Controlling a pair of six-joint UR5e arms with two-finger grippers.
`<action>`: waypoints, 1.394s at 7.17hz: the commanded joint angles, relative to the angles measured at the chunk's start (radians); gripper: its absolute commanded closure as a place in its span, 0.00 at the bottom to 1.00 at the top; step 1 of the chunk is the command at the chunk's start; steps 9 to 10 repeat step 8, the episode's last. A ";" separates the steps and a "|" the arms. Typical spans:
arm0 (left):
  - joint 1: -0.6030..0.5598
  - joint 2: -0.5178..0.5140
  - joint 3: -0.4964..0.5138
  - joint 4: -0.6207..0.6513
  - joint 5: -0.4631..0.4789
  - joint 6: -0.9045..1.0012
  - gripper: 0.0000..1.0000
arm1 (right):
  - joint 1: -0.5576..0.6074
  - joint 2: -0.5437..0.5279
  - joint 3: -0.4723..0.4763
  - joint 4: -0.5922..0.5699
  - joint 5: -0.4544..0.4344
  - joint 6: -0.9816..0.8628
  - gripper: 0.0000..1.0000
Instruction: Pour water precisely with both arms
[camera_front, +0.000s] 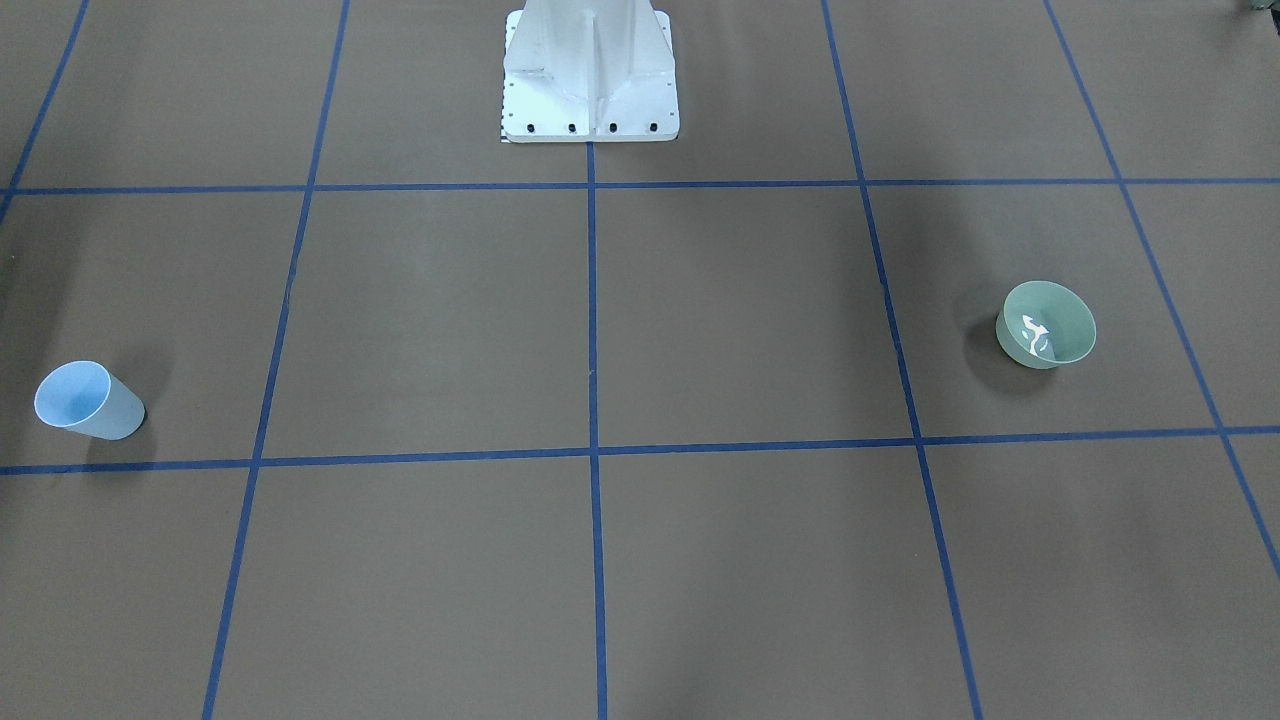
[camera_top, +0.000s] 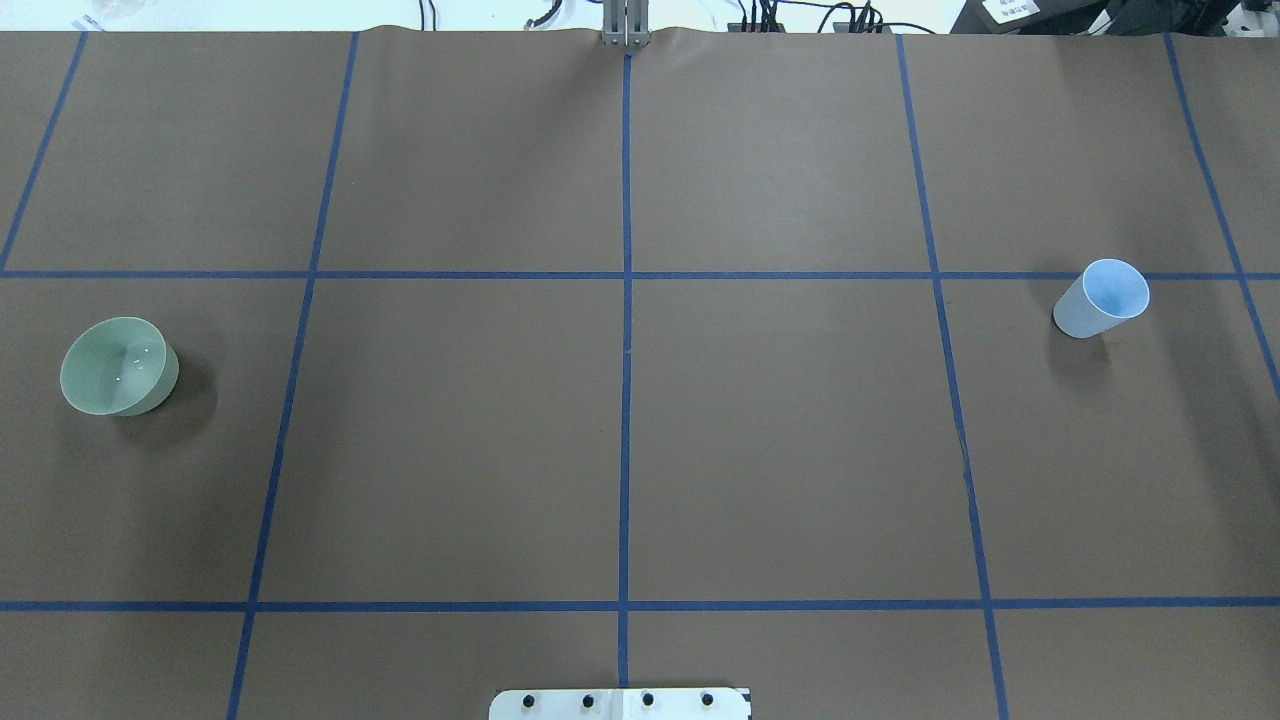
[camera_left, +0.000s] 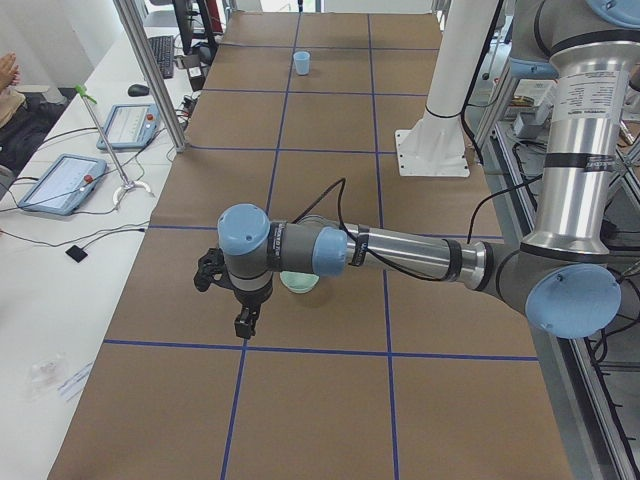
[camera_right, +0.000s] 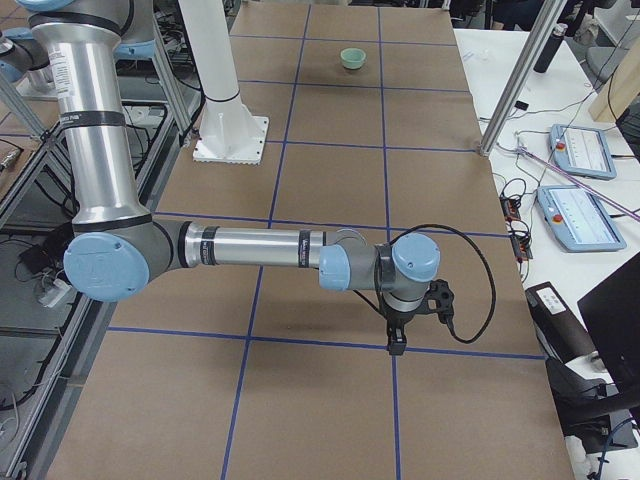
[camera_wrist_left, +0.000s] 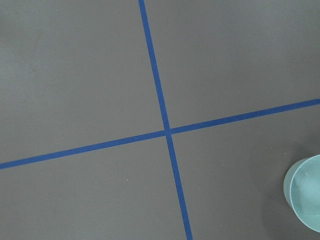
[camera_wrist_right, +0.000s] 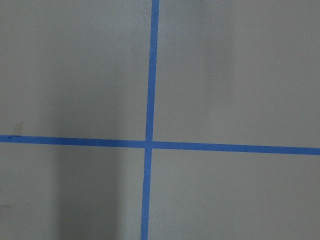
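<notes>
Left end effector (camera_left: 243, 322) hangs over the brown desk (camera_front: 700, 320) beside a green bowl (camera_front: 1062, 300), where water (camera_front: 1034, 336) shows as bright white glints. Far across stands a pale blue cup (camera_front: 88, 400); right end effector (camera_right: 396, 343) hangs at that end. Both end effectors are open.

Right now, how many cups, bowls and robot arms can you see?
Cup: 1 (blue)
Bowl: 1 (green)
Arms: 2 (left arm, right arm)
Total: 4
</notes>
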 joint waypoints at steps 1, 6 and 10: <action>-0.004 0.004 -0.002 -0.011 -0.001 0.002 0.00 | 0.000 0.003 0.005 0.000 0.000 0.001 0.00; -0.002 0.025 -0.007 -0.013 -0.001 -0.001 0.00 | 0.000 -0.003 0.020 0.002 0.000 0.001 0.00; -0.002 0.024 -0.007 -0.013 -0.001 -0.004 0.00 | 0.000 -0.004 0.025 0.002 0.003 0.002 0.00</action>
